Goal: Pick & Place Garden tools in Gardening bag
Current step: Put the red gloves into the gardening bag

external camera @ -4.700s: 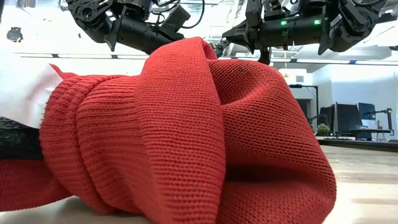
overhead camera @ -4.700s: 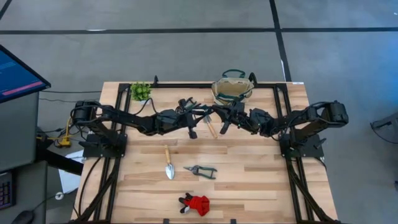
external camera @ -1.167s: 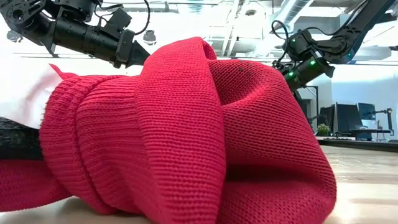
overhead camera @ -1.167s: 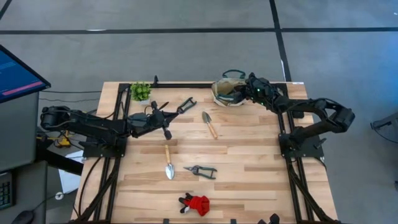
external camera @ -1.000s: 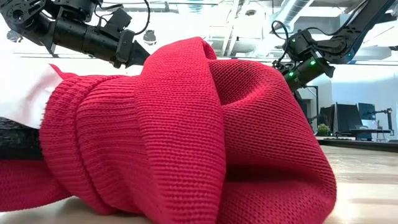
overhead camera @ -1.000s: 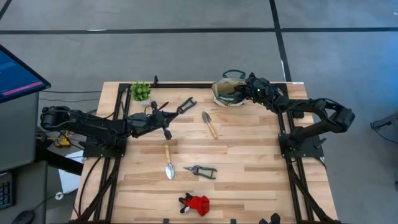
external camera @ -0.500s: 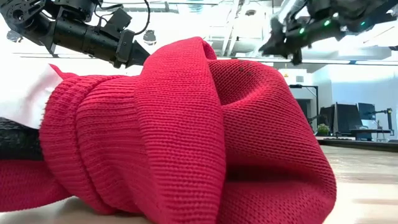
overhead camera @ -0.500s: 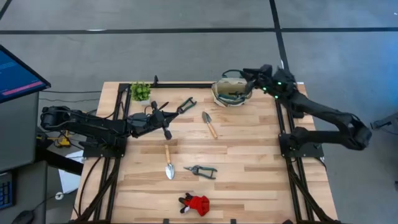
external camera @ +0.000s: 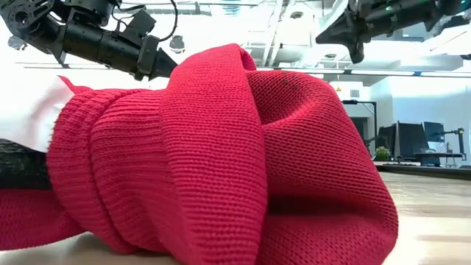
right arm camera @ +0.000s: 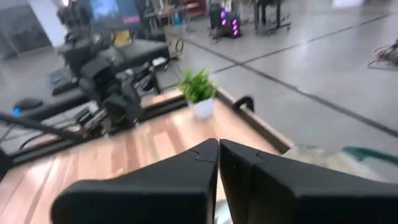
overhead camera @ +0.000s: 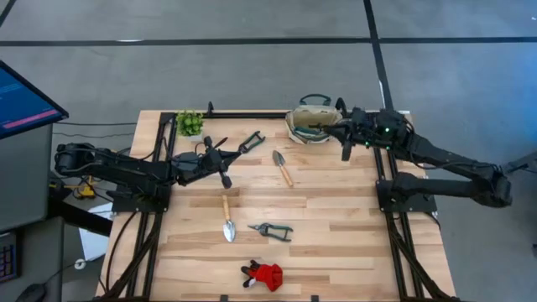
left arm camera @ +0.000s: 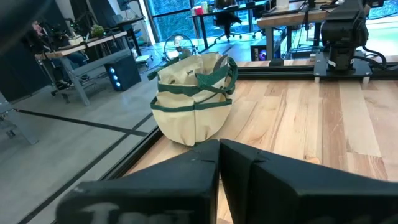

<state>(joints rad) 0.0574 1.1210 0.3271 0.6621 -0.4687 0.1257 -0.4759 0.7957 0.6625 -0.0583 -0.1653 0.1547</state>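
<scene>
The beige gardening bag with green trim stands upright at the table's far edge, and shows in the left wrist view too. My right gripper hangs shut just right of the bag and holds nothing. My left gripper waits shut over the far left part of the table. Black shears, two wooden-handled trowels, pruners and a red-and-black bundle lie flat on the table. The bundle fills the low view.
A small green potted plant stands at the far left corner. A black frame rail runs along the far edge, and both arm bases stand at the table's sides. Bare wood lies between the tools and the right arm's base.
My right gripper has risen from the bag's mouth and drawn back toward the table's right edge, tipping from slanting down to nearly level. The bag stands where it was. The tools on the table have not moved.
</scene>
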